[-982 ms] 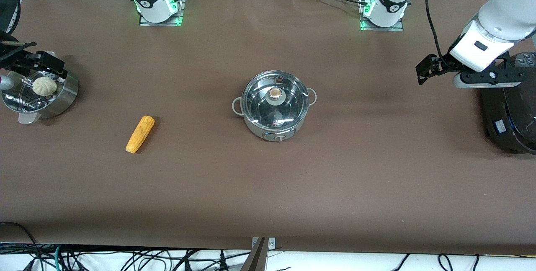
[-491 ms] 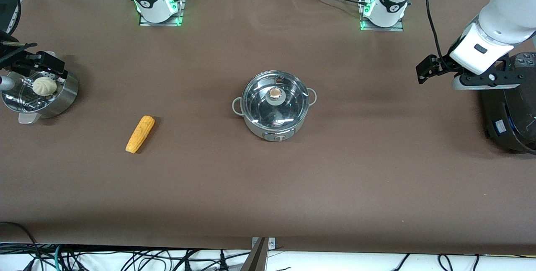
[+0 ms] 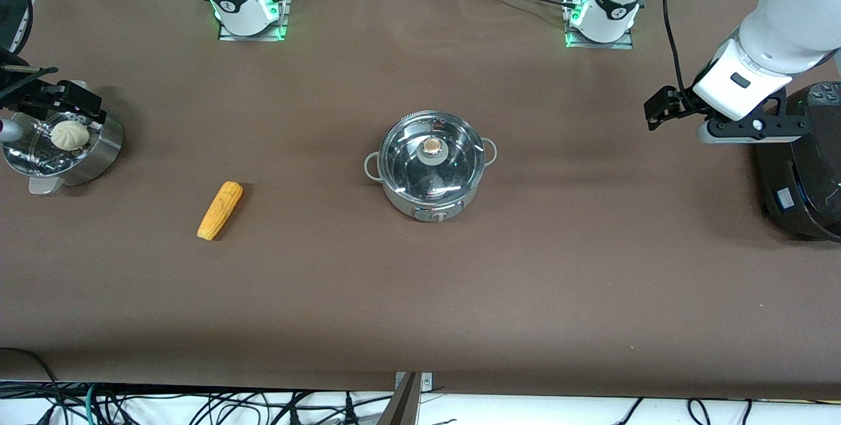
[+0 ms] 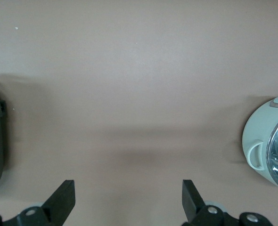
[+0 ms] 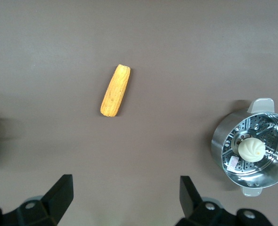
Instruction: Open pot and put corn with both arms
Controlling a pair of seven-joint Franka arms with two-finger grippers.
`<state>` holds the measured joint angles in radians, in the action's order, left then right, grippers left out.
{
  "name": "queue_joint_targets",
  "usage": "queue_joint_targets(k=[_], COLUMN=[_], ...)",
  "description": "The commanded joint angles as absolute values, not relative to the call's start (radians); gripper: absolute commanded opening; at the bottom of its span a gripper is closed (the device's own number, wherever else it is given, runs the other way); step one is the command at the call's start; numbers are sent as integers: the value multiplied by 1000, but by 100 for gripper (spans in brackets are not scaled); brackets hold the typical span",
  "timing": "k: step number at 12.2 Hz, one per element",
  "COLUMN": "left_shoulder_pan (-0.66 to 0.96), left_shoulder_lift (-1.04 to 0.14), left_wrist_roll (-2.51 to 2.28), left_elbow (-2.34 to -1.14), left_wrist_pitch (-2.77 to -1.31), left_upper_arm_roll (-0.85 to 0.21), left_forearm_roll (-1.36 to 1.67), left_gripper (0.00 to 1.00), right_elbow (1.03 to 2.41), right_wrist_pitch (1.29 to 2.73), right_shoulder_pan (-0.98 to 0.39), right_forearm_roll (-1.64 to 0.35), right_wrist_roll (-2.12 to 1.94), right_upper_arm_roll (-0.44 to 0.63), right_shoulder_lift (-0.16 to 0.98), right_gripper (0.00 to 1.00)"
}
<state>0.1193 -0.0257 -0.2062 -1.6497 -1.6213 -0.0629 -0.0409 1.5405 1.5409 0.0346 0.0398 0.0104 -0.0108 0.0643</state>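
The steel pot (image 3: 430,196) stands mid-table with its glass lid (image 3: 453,165) on, knob on top. The pot's edge also shows in the left wrist view (image 4: 257,126). The corn (image 3: 220,209) lies on the table toward the right arm's end, and shows in the right wrist view (image 5: 115,91). My left gripper (image 3: 754,128) hangs open and empty over the table at the left arm's end (image 4: 128,197). My right gripper (image 3: 46,98) hangs open and empty above the steamer (image 5: 126,195).
A steel steamer (image 3: 98,156) with a white bun (image 3: 70,134) stands at the right arm's end; it also shows in the right wrist view (image 5: 221,139). A black appliance (image 3: 801,182) stands at the left arm's end beside my left gripper.
My left gripper has shifted slightly toward the middle of the table. The right arm, the pot and the corn have not moved.
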Motion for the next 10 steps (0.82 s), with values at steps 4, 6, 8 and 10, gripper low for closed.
queue_joint_targets(k=[4, 6, 8, 10], left_shoulder_pan=[121, 135, 167, 248], left_shoulder_lift=[-38, -61, -127, -239], left_wrist_roll=[-187, -204, -349, -518], left_elbow=[-1628, -1617, -1603, -1551], left_wrist_pitch=[-1568, -1571, -1615, -1740], left_upper_arm_roll=[-92, -193, -297, -340], left_forearm_roll=[-25, -14, 3, -6], left_gripper=[100, 100, 100, 100], right_elbow=[1509, 1520, 1522, 1523], right_wrist_pitch=[1543, 1555, 1574, 1629], right_shoulder_pan=[46, 38, 37, 43], right_forearm_roll=[65, 61, 58, 58], right_wrist_roll=[5, 20, 21, 23], right_upper_arm_roll=[-20, -21, -21, -21], right_shoulder_lift=[188, 210, 248, 303], right_gripper=[100, 100, 100, 100])
